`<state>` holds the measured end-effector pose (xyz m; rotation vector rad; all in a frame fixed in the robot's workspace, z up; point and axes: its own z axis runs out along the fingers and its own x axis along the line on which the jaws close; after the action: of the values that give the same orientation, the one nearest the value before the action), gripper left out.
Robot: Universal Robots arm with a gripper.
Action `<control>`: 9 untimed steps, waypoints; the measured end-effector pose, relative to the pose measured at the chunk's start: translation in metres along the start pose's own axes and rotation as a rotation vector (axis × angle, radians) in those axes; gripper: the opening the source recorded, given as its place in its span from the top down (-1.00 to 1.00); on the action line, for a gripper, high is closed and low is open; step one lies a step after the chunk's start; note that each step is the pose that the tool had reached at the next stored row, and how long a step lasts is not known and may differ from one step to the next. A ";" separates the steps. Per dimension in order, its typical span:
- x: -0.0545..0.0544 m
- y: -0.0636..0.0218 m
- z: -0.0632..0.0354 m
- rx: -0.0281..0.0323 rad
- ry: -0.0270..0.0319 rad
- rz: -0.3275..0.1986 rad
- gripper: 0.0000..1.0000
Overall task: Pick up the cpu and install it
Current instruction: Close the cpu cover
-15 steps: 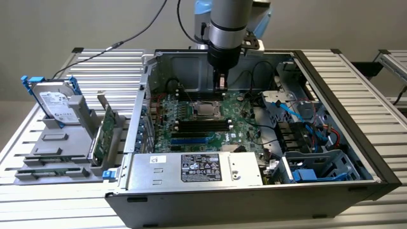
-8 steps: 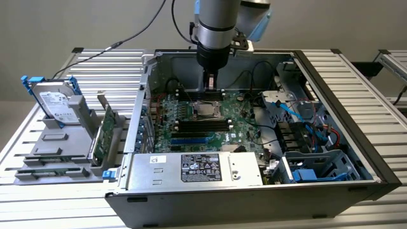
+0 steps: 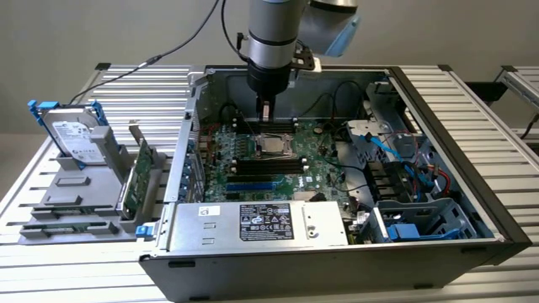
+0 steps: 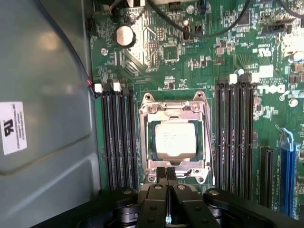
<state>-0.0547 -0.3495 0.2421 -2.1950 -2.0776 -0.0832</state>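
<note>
In the exterior view, an open computer case (image 3: 295, 278) is seen lying on the desk (image 3: 135, 82), with the arm reaching down into it near the case's far edge. The gripper (image 3: 266, 116) is held just above the motherboard (image 3: 252, 180), its fingers pressed together with nothing between them. The cpu (image 3: 272, 146) is seated in its socket near the middle of the motherboard, just beside the gripper. A hard drive (image 3: 74, 134) is stood upright by the desk's edge at the exterior view's left.

In the wrist view, the cpu (image 4: 175, 140) is seen lying flat inside the metal socket frame (image 4: 145, 137), between two banks of memory slots (image 4: 118, 137). The gripper (image 4: 166, 173) is closed and empty at the frame's edge. Contact with the frame cannot be told.
</note>
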 end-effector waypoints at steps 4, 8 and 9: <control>-0.001 -0.0009 0.0072 0.0001 0.0000 0.000 0.79; -0.002 -0.0050 0.0145 0.0000 0.0000 0.000 0.79; -0.003 -0.0057 0.0164 0.0000 0.0001 0.000 0.79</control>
<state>-0.0612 -0.3497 0.2259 -2.1947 -2.0778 -0.0833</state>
